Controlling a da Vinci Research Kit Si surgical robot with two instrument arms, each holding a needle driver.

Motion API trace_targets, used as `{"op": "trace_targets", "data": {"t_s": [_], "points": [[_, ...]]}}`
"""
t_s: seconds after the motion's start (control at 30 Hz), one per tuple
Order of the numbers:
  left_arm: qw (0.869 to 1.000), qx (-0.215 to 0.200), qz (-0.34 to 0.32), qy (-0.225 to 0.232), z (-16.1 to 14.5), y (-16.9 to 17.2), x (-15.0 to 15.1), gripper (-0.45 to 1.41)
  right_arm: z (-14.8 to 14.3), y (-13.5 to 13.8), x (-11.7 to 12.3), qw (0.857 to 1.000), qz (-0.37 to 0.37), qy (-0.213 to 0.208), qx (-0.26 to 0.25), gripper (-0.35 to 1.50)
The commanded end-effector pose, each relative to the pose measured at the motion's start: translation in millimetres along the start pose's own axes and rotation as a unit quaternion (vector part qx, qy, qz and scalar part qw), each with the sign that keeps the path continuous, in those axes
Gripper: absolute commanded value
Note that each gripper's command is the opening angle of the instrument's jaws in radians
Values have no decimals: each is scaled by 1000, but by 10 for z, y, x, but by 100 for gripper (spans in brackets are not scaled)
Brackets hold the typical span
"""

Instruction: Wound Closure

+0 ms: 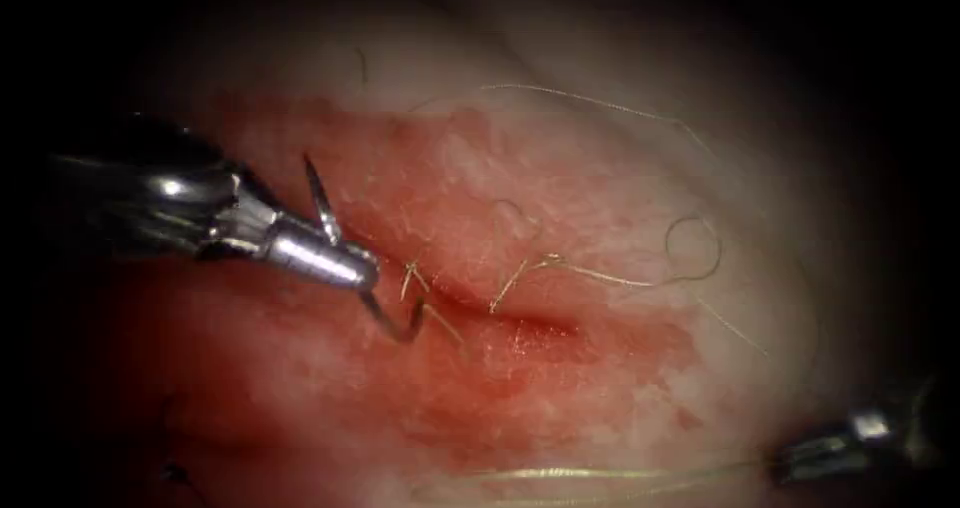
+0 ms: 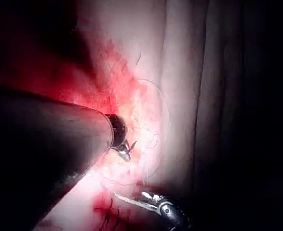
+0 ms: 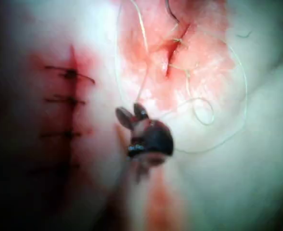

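Observation:
The cut (image 1: pixel 520 313) runs slantwise across the reddened tissue (image 1: pixel 560 198), and pale thread (image 1: pixel 590 273) crosses it at two places. My left tool (image 1: pixel 365 273) comes in from the left and is shut on the curved needle (image 1: pixel 320 203) at about mid-curve. The sharp tip points up, free of the tissue. The tail end hooks below the jaws at the cut's left end, with thread leading off it. In the left wrist view these jaws (image 2: pixel 123 151) grip the needle (image 2: pixel 133 144). My right tool (image 1: pixel 790 460) sits at the lower right, jaws open, with a long strand (image 1: pixel 560 474) running to them.
A loose loop of thread (image 1: pixel 692 250) lies to the right of the cut. Red fluid stains the tissue around it. An older closed cut with dark stitches (image 3: pixel 69 101) lies beside the wound, close to the right tool (image 3: pixel 132 114).

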Motion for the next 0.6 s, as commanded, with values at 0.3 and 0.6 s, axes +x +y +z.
{"op": "trace_targets", "data": {"t_s": [0.3,0.6], "points": [[943,74,325,-20,11,33,17,-35,-24,46,44,979,56,140,-134,148],[884,144,444,-13,-8,47,65,-35,-59,57,61,970,103,171,-136,148]]}}
